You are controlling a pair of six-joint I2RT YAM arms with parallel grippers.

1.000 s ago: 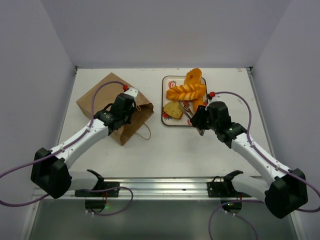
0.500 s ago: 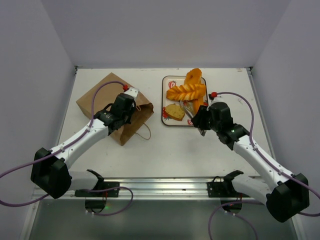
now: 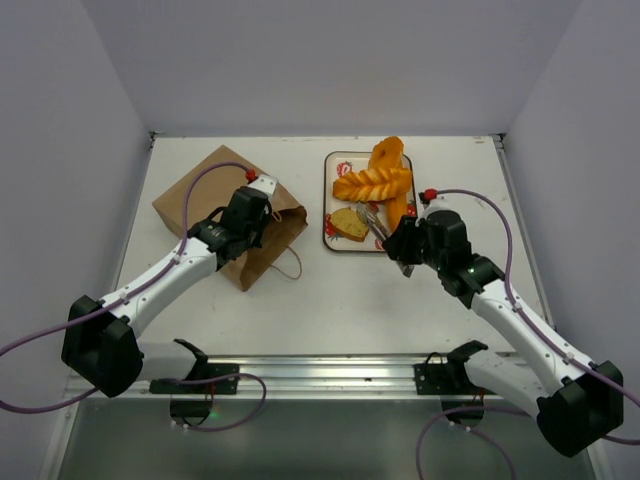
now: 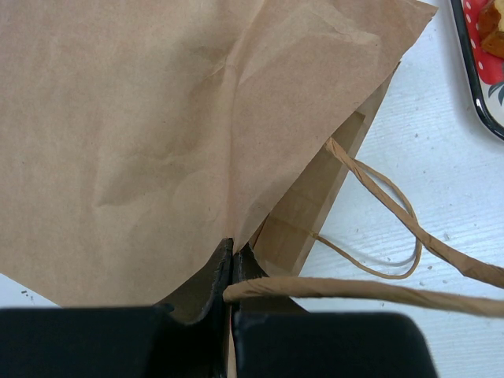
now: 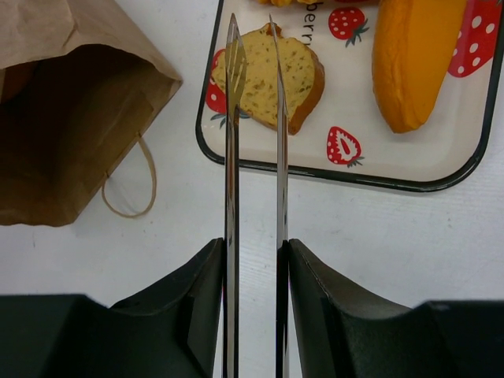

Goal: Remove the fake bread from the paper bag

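The brown paper bag point(image 3: 200, 205) lies flat at the left with its mouth toward the tray. My left gripper point(image 3: 255, 222) is shut on the bag's upper edge by the mouth point(image 4: 233, 248), and a handle point(image 4: 378, 290) crosses its fingers. The fake bread lies on the strawberry tray point(image 3: 330, 200): a braided loaf point(image 3: 372, 184), smooth loaves point(image 3: 388, 155) and a paler slice point(image 3: 349, 222). My right gripper point(image 3: 398, 248) is shut on metal tongs point(image 3: 372, 222). The tong tips point(image 5: 232, 47) hover apart over the slice point(image 5: 299, 75). Some bread shows inside the bag point(image 5: 63, 118).
The tray's rim point(image 5: 315, 169) lies just ahead of my right gripper point(image 5: 253, 244). A smooth orange loaf point(image 5: 413, 59) lies at the right of the tray. A loose bag handle point(image 3: 290, 262) lies on the white table between bag and tray. Walls enclose three sides.
My right gripper has drawn back slightly toward the near right with the tongs. The slice stays on the tray. The left gripper and the bag have not moved.
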